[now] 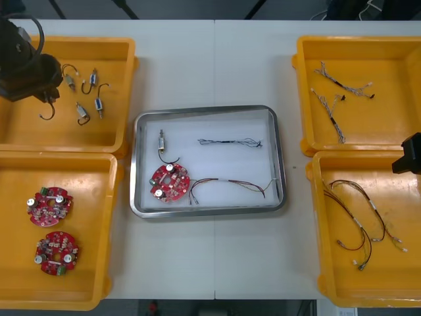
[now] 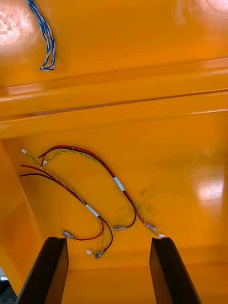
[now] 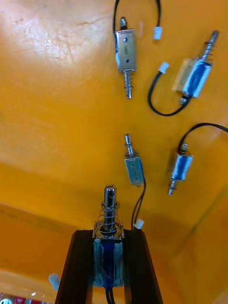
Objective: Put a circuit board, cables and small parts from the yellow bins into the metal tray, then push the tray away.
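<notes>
My left pincer (image 3: 109, 236) gripped a spring-tipped small metal part (image 3: 109, 209) over the far-left yellow plastic bin (image 1: 39, 131). I judged that its trailing black lead (image 1: 46, 113) could snag neighbouring parts on the way to the shiny metal tray (image 1: 279, 158). My right pincer (image 2: 108, 244) hung open above the red and yellow cables (image 2: 118, 185).

Four yellow bins (image 1: 26, 131), one metal tray (image 1: 279, 158). Three circuit boards (image 1: 50, 207) — two in a bin, one in the tray. Six small metal parts (image 1: 81, 113): four loose in a bin, one held, one in the tray. Six cables — three blue and white (image 1: 329, 108), three red and yellow (image 1: 362, 220).
</notes>
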